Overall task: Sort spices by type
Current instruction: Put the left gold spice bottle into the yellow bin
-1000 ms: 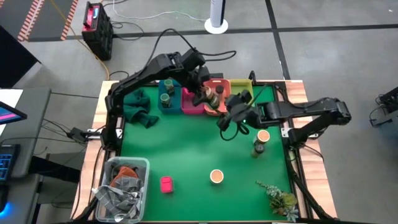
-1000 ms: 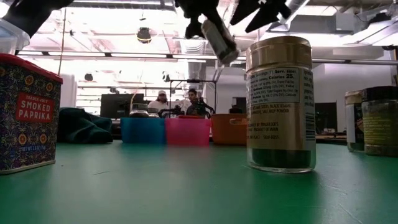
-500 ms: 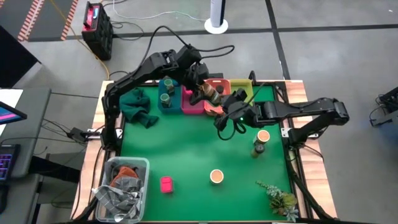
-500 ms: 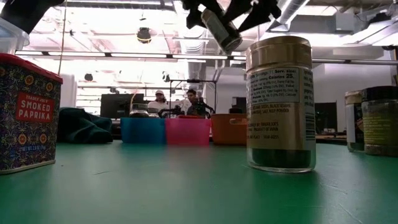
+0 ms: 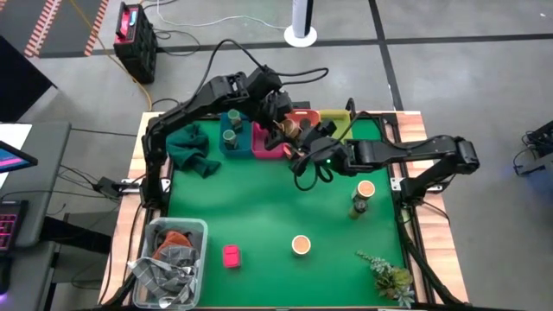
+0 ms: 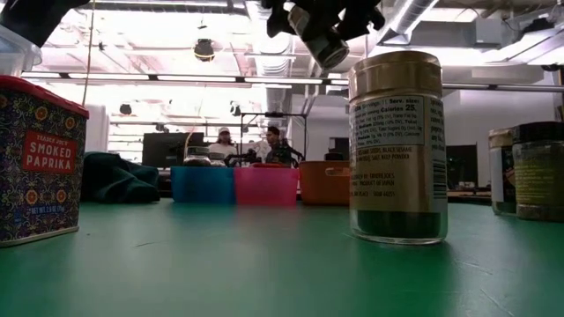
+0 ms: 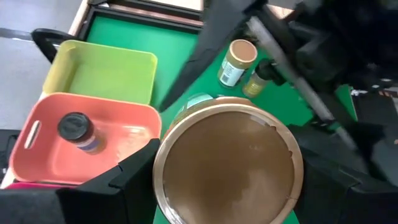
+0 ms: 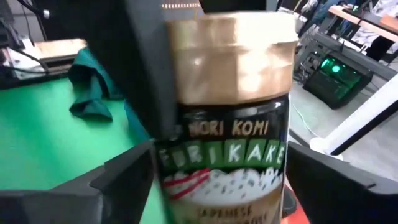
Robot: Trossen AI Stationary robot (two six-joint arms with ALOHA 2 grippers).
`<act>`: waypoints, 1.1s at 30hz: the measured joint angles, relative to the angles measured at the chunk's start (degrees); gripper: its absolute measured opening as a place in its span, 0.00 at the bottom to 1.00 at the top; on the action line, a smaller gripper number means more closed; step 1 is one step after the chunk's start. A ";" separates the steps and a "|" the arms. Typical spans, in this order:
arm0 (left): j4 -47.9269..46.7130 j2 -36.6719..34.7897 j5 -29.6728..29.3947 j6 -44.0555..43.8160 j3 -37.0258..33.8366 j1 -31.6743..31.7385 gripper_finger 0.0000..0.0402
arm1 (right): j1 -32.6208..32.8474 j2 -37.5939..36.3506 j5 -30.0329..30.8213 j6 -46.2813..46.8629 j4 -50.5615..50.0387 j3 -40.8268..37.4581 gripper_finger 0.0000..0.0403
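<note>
Right hand (image 5: 304, 149) now closer, fingers either side of furikake jar (image 5: 294, 132) (gripped in left hand (image 5: 283, 131)).

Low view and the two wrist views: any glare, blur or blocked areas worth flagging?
Low view: bright ceiling lights wash out the room behind the gold-lidded glass jar on the table; the near red paprika tin is cropped. Left wrist view: the held jar's tan lid blocks the lower middle of the frame, soft. Right wrist view: the furikake jar blocks most of the scene, slightly blurred.
</note>
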 joint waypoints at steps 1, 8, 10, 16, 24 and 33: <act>0.00 0.00 -0.13 0.00 0.00 0.02 0.68 | 0.02 -0.03 0.00 0.00 0.23 0.00 0.89; -0.09 0.00 -1.67 0.20 0.00 0.02 0.69 | 0.02 -0.14 0.07 -0.05 0.27 0.00 0.74; 0.21 0.00 -3.69 0.40 0.00 -0.08 0.71 | 0.00 -0.14 0.05 0.32 0.21 0.00 0.74; 0.61 0.00 -4.44 -0.04 0.00 0.32 0.81 | -0.02 -0.17 0.07 4.71 -0.84 0.00 0.74; 4.09 -4.17 -5.41 -3.23 0.07 3.37 0.86 | 0.96 -0.86 -0.08 13.92 -8.14 -0.02 0.75; 4.30 -5.88 -6.98 -2.55 0.04 4.77 0.86 | 3.50 -4.70 3.71 21.52 -15.26 -0.02 0.75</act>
